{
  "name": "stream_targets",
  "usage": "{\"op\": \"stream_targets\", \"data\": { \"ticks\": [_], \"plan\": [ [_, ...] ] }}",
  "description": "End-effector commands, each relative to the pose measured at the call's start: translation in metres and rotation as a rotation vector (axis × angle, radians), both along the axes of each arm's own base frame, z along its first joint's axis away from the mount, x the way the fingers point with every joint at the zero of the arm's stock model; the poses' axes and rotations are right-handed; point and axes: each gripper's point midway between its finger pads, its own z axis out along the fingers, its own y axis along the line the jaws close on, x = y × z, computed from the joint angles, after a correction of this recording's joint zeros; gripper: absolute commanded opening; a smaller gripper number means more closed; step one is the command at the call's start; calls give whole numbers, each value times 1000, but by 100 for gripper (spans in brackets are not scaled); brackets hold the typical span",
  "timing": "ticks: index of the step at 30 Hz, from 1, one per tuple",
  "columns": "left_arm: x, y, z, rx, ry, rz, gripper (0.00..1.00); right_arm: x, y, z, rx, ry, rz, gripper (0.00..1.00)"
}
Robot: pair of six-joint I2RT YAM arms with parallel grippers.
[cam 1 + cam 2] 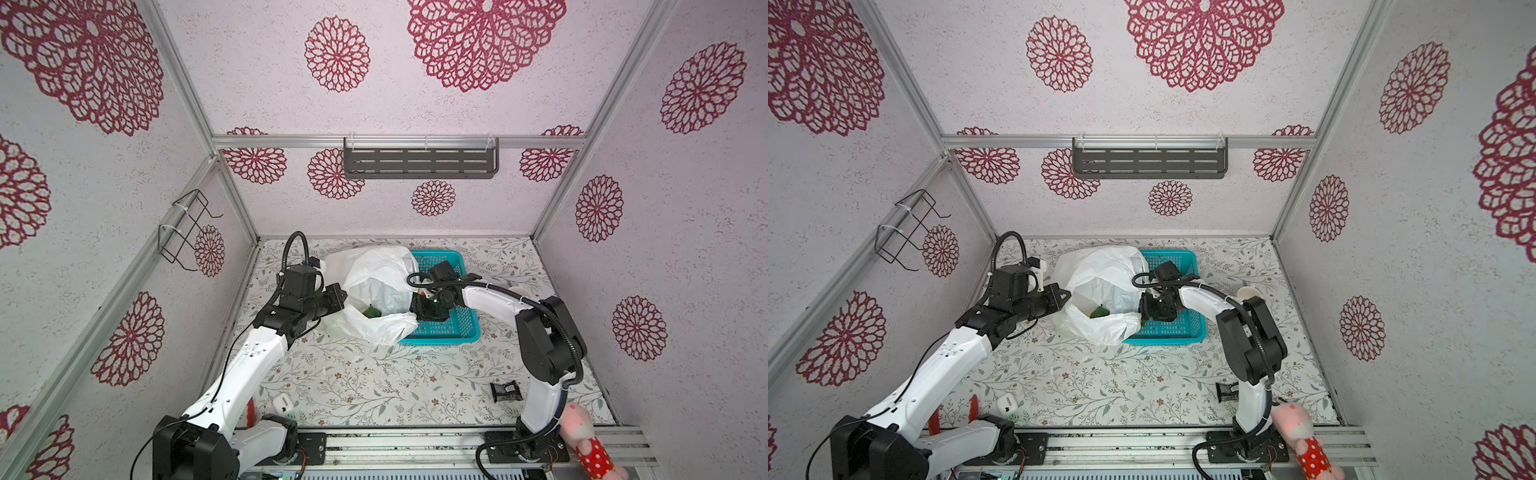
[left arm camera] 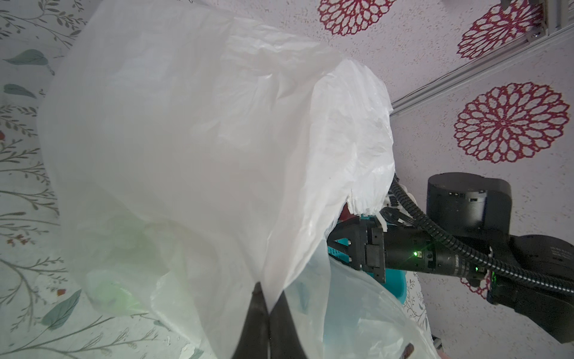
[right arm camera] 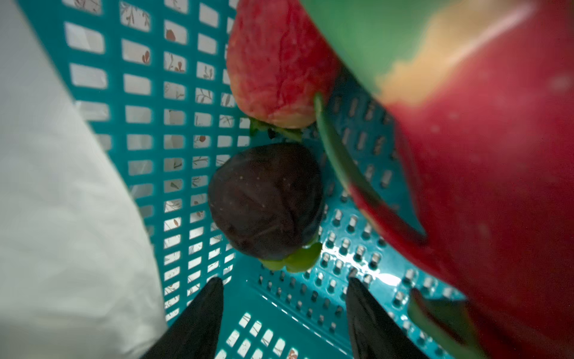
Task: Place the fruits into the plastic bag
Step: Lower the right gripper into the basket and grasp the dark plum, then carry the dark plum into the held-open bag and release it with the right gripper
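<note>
The plastic bag [image 1: 374, 282] [image 1: 1100, 274] stands open on the table's far side, beside the teal basket [image 1: 440, 336] [image 1: 1167, 336]. My left gripper [image 2: 269, 298] [image 1: 343, 297] is shut on the plastic bag [image 2: 202, 140] at its rim. A green fruit [image 1: 372, 311] [image 1: 1100, 311] lies inside the bag. My right gripper [image 3: 284, 279] [image 1: 428, 309] is down in the basket [image 3: 174, 124], open, with nothing between its fingers. Just ahead of it sits a dark fruit [image 3: 267, 202], then a small red-yellow fruit [image 3: 279, 62]. The red dragon fruit [image 3: 481, 155] lies close beside them.
A pink plush toy [image 1: 590, 440] [image 1: 1304, 436] leans at the front right by the right arm's base. A small black item [image 1: 505, 391] lies front right, a white object [image 1: 283, 402] front left. A pale cup [image 1: 1250, 293] stands behind the right arm.
</note>
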Motion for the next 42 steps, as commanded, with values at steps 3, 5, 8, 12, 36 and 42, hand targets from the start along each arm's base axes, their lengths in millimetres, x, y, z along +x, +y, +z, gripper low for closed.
{"op": "stream_targets", "data": {
  "ticks": [3,5,8,12,36,42],
  "plan": [
    [3,1,19,-18,-51,5,0,28,20,18,52,-71,6,71],
    [3,0,20,-23,-52,-4,0,34,24,15,44,-74,7,72],
    [2,-1,20,-27,-51,-9,0,36,30,5,17,-69,15,72],
    [2,-2,19,-27,-48,-10,0,29,34,-12,-30,-46,32,72],
    [0,-19,31,-86,-77,-103,0,28,-28,182,189,-605,-183,30],
    [1,-18,30,-94,-66,-81,0,2,54,206,354,-618,138,33]
  ]
}}
